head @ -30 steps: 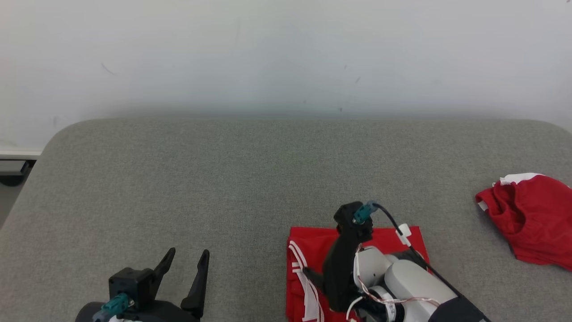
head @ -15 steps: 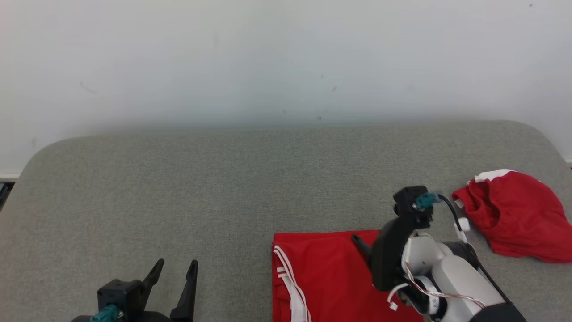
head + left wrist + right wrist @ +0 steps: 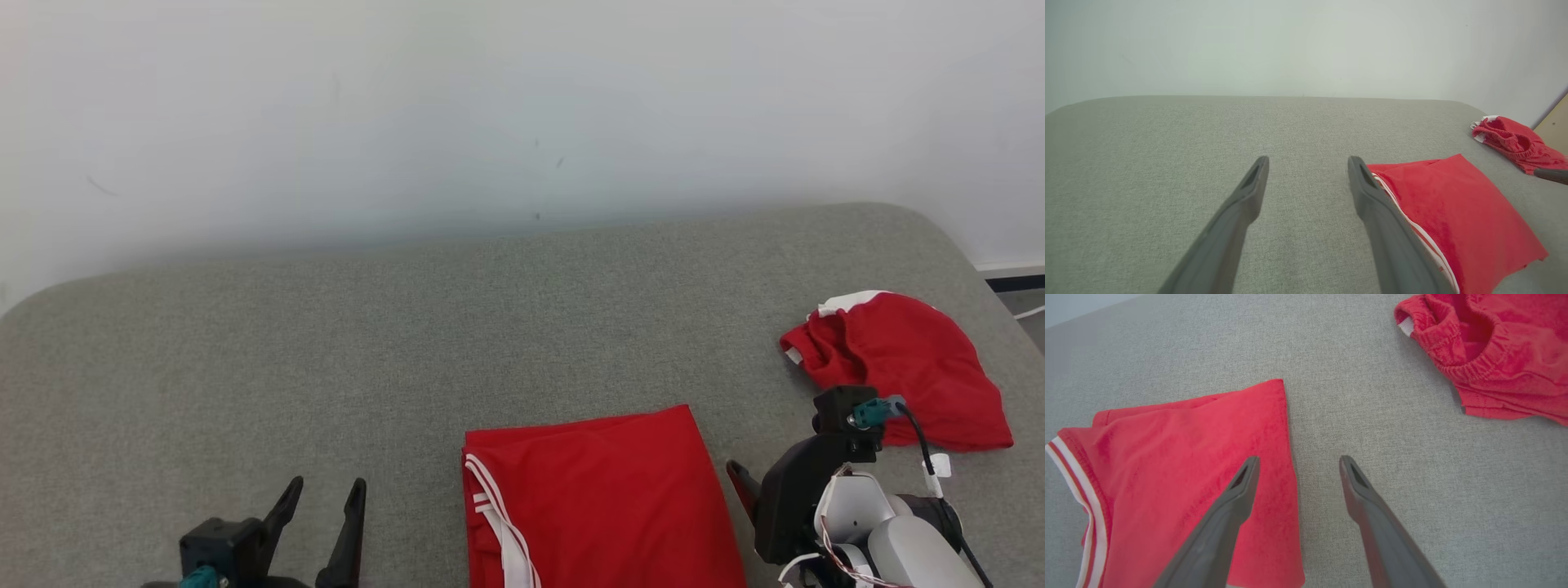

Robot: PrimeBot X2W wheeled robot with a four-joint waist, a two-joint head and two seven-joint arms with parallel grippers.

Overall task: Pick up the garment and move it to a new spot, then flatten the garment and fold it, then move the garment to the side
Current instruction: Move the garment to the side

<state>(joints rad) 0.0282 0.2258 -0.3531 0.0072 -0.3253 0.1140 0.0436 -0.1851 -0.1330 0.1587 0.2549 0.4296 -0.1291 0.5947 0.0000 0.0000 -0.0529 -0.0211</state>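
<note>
A folded red garment (image 3: 596, 498) with white stripes along its left edge lies flat at the near middle of the grey padded surface (image 3: 367, 343); it also shows as the folded garment (image 3: 1453, 212) and folded garment (image 3: 1180, 457). A second red garment (image 3: 898, 367) lies crumpled at the right, seen also as the crumpled garment (image 3: 1494, 355). My right gripper (image 3: 1299, 459) is open and empty, its jaws straddling the folded piece's right edge from above. My left gripper (image 3: 326, 486) is open and empty over bare surface left of the folded piece, also left gripper (image 3: 1308, 161).
A pale wall (image 3: 522, 98) runs behind the surface. The surface's rounded right corner (image 3: 939, 229) lies just beyond the crumpled garment, with floor and a dark skirting strip (image 3: 1012, 282) past it.
The camera has turned right, sliding the scene left. My right gripper has moved right, off the top of the folded garment to its right edge, nearer the crumpled one. The left gripper has drifted slightly right.
</note>
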